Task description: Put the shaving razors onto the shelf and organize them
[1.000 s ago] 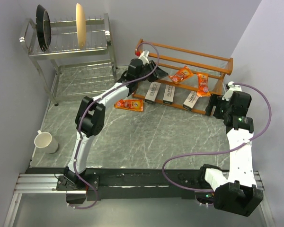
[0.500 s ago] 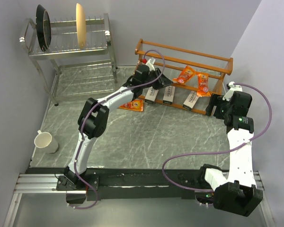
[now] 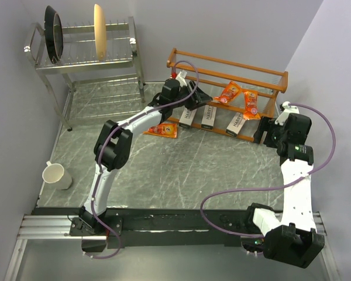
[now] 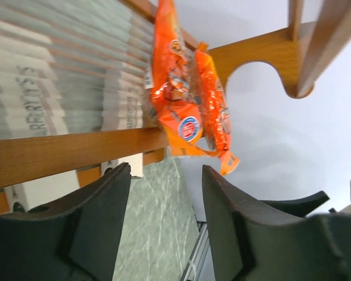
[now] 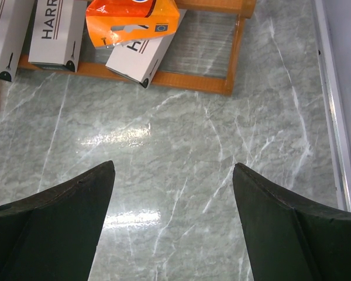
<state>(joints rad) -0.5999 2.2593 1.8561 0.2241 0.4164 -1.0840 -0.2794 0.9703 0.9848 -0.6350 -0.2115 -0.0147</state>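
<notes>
The left jaws stand parted and hold nothing. They are pushed in at the left part of the wooden shelf (image 3: 234,63), just above its lower tier. In the left wrist view a shelf rail (image 4: 64,149) crosses right in front of them. Beyond it and a little above lie two orange packs (image 4: 175,99), side by side and overlapping on the middle tier. To the left of the jaws in that view, the blurred print of a Harry's box (image 4: 44,114) shows behind the rail.

The lower tier carries three Harry's boxes (image 3: 208,117). Two sit close together just below the left jaws (image 3: 189,115). The third (image 3: 237,124) is set further right and turned at an angle, between the two pairs of jaws.

A third orange pack (image 3: 161,129) is off the shelf. It lies flat on the bench (image 3: 181,170) behind the left jaws, partly hidden under the left arm (image 3: 137,120).

The right jaws are spread wide and empty above bare bench, near the shelf's right end. Ahead of them and to their left, one orange pack (image 5: 131,17) overlaps the angled box (image 5: 143,55).

Well to the left of both, a steel dish rack (image 3: 88,64) holds a dark pan (image 3: 54,34) and a pale plate (image 3: 99,32) on edge. A white mug (image 3: 54,174) stands on the bench.
</notes>
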